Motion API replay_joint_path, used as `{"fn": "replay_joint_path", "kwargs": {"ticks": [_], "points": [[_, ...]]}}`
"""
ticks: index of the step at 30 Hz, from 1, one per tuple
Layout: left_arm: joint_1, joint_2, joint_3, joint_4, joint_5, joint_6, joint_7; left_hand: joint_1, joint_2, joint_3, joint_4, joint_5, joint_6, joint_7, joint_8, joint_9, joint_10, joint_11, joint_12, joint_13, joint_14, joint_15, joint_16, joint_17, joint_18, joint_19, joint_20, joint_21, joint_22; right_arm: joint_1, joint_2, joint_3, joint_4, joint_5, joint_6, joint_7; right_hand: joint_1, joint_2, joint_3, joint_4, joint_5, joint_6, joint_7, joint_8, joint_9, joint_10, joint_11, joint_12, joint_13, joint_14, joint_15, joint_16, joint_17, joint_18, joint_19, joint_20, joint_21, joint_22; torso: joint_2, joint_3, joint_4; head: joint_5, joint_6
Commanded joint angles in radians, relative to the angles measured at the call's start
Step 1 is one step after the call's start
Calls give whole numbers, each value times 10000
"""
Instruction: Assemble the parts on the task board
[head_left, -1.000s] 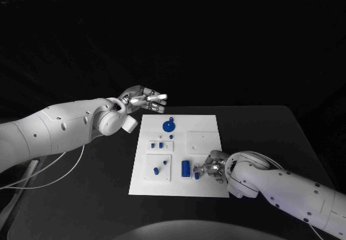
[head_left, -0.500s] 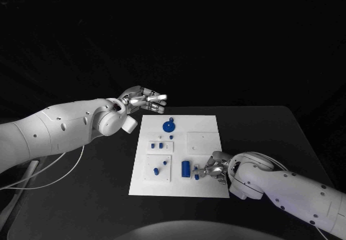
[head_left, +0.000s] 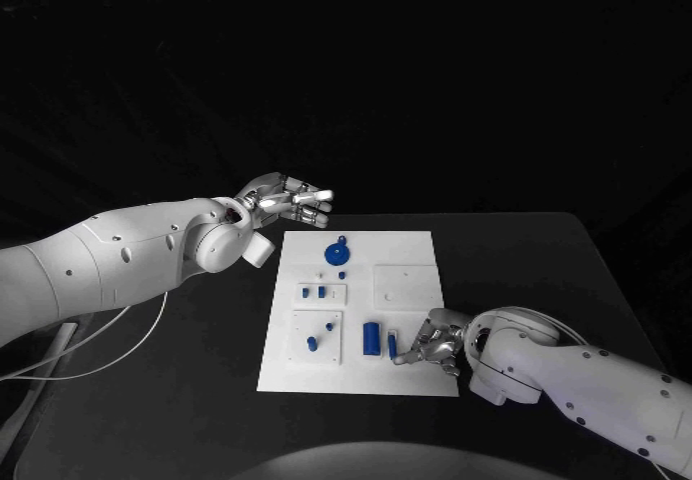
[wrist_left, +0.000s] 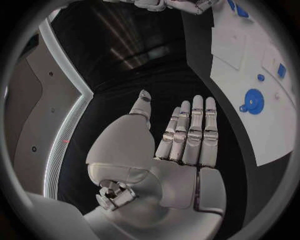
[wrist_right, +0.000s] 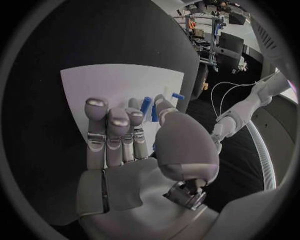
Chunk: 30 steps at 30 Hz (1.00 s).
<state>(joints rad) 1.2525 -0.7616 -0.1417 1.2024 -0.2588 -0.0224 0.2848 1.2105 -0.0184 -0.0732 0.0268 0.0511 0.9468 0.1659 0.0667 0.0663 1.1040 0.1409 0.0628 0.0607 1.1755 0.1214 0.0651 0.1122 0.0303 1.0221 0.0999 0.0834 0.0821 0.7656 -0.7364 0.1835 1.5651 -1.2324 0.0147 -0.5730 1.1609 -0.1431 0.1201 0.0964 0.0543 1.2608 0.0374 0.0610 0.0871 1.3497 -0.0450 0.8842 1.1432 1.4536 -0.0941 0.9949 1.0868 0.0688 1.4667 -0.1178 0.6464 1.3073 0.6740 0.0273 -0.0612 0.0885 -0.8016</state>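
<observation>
Task board (head_left: 404, 290), a white plate, lies flat at the middle of the black table (head_left: 577, 260). Left hand (head_left: 289, 198) hovers off the board's far left corner, fingers extended and apart, holding nothing. Right hand (head_left: 433, 343) rests over the board's near right area, fingers curled down; whether they grip a part cannot be told. Just left of it stands a blue cylinder part (head_left: 372, 338). A round blue part (head_left: 339, 251) lies near the far edge.

The white rectangular task board (head_left: 411, 375) lies flat mid-table, carrying small blue parts: a round disc (head_left: 338, 251) near its far end and a long cylinder (head_left: 371, 337) lying near its near end.
</observation>
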Motion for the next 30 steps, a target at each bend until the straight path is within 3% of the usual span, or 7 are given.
{"fn": "replay_joint_path", "kwargs": {"ticks": [1,2,6,15,18,24,30], "points": [[2,12,4,17,-31,138,59,23,8,-33,-8,2,-84,20,-2,-1,-49,7,-13,7,-77,-10,-21,-8,76,46,55,45,5,-19,29,-3,6,-22,349,157,191,41,120,-248,-25,86,-8,33,-14,69,-7,39,25,60,-8,-58,3,-163,388,5,-53,725,3,-12,2,-21,-12],[2,14,4,16,-31,141,59,23,8,-33,-8,2,-84,20,-2,-1,-49,7,-13,7,-77,-10,-21,-8,76,46,55,45,5,-24,46,-3,-3,-38,330,151,49,140,207,-641,-32,115,-22,22,-53,65,-5,35,36,70,0,-64,-4,-173,396,8,-39,732,3,-12,2,-21,-12],[2,19,4,14,-32,152,62,23,8,-33,-8,2,-84,20,-2,-1,-49,7,-13,7,-77,-10,-21,-8,76,46,55,45,5,-44,128,-3,-51,-88,239,122,45,191,336,-817,61,124,-37,28,-63,82,-17,62,55,66,-9,-55,-3,-164,391,5,-50,724,2,-16,18,-35,-22],[2,12,4,12,-32,159,60,23,8,-33,-8,2,-84,20,-2,-1,-49,7,-13,7,-77,-10,-21,-8,76,46,55,45,5,-80,273,-3,-200,-286,-53,6,-98,329,371,-867,420,129,-52,27,-67,88,-27,74,62,71,-15,-35,-4,-167,403,0,-29,729,4,-27,20,-23,-34],[2,14,4,8,-32,163,57,23,8,-33,-8,2,-84,20,-2,-1,-49,7,-13,7,-77,-10,-21,-8,76,46,55,45,5,-84,306,-3,-260,-308,-158,-54,-504,508,316,-596,822,101,-51,28,-70,92,-27,64,53,74,-11,-24,-1,-171,410,4,-19,730,6,-27,21,-19,-40],[1,33,4,-14,-32,178,62,23,8,-33,-8,2,-84,20,-2,-1,-49,7,-13,7,-77,-10,-21,-8,76,46,55,45,5,-88,436,-3,-555,-421,-391,-35,-598,1028,399,-975,421,91,-75,26,-69,112,-43,86,65,74,-15,24,10,-180,414,1,37,739,5,-26,15,-7,-24],[0,28,4,-13,-32,179,61,23,8,-33,-8,2,-84,20,-2,-1,-49,7,-13,7,-77,-10,-21,-8,76,46,55,45,5,-89,573,-6,-847,-521,-614,134,-719,977,628,-992,562,84,-86,19,-73,108,-49,79,64,70,-11,27,4,-178,420,-3,56,740,7,-11,20,15,-45]]}}
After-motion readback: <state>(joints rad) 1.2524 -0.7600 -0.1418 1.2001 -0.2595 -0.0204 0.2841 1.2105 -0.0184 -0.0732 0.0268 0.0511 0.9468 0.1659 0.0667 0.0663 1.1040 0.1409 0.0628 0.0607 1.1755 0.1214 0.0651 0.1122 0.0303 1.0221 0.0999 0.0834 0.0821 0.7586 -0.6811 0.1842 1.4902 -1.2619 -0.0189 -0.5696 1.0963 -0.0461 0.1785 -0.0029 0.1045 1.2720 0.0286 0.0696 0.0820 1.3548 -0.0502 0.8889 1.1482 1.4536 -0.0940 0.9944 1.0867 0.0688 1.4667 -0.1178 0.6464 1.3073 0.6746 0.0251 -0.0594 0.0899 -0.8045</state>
